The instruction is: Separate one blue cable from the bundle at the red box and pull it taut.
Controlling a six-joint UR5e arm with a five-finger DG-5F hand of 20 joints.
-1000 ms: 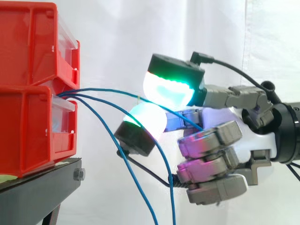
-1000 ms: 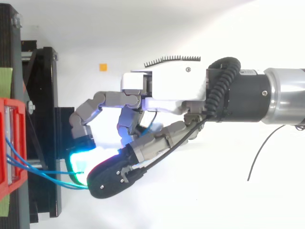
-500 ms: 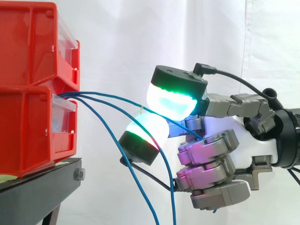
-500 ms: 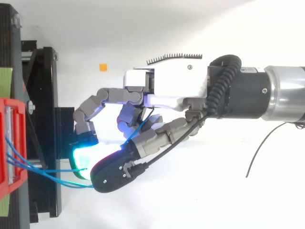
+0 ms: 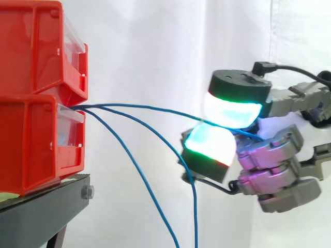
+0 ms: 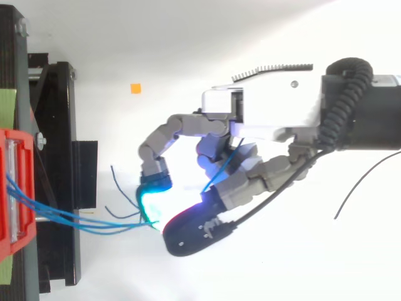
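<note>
Three blue cables come out of the gap between the stacked red bins [image 5: 36, 103] on the left. The top blue cable [image 5: 150, 107] runs almost straight and level to my hand [image 5: 269, 160], where two glowing fingertips [image 5: 230, 111] pinch it. The other two blue cables [image 5: 139, 170] sag down and away toward the lower edge. In the top view the pinched cable [image 6: 94, 221] stretches from the red bin [image 6: 15, 188] to the hand [image 6: 269, 119], and its loose end sticks out past the curled fingers.
The bins rest on a black stand [image 5: 46, 206] with a bolt at its edge. A white curtain hangs behind. In the top view a small orange square [image 6: 135, 88] lies on the white floor beyond the stand.
My hand has moved right, away from the red bins, keeping its pinch on the top blue cable. That cable has straightened, while the other two hang lower and apart from it.
</note>
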